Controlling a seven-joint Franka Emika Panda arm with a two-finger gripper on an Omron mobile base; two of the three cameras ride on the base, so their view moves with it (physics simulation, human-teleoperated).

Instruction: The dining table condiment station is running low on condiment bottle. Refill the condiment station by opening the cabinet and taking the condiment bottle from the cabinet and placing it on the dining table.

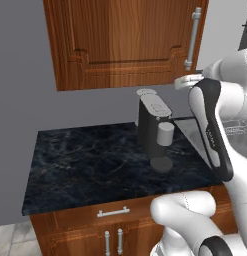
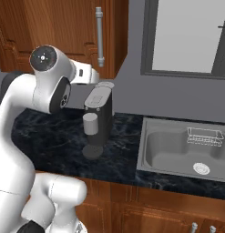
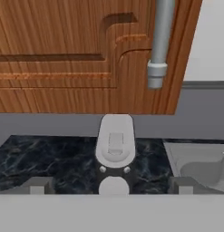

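The cabinet (image 1: 125,40) is a reddish-brown wall unit, and its raised-panel door (image 3: 77,54) is shut. A long vertical silver bar handle (image 3: 161,41) runs down the door's right side, also seen as the handle (image 2: 99,36) from the right. My gripper (image 3: 111,186) is open, its fingertips (image 3: 38,185) wide apart with nothing between them. It hovers just below and in front of the cabinet's lower right corner, short of the handle's bottom end. The condiment bottle, the dining table and the condiment station are out of view.
A dark coffee machine (image 1: 154,125) with a grey top stands on the black marble counter (image 1: 85,165) directly under my hand. To the right is a steel sink (image 2: 177,150) holding a wire rack (image 2: 204,136). A window (image 2: 186,36) sits above the sink.
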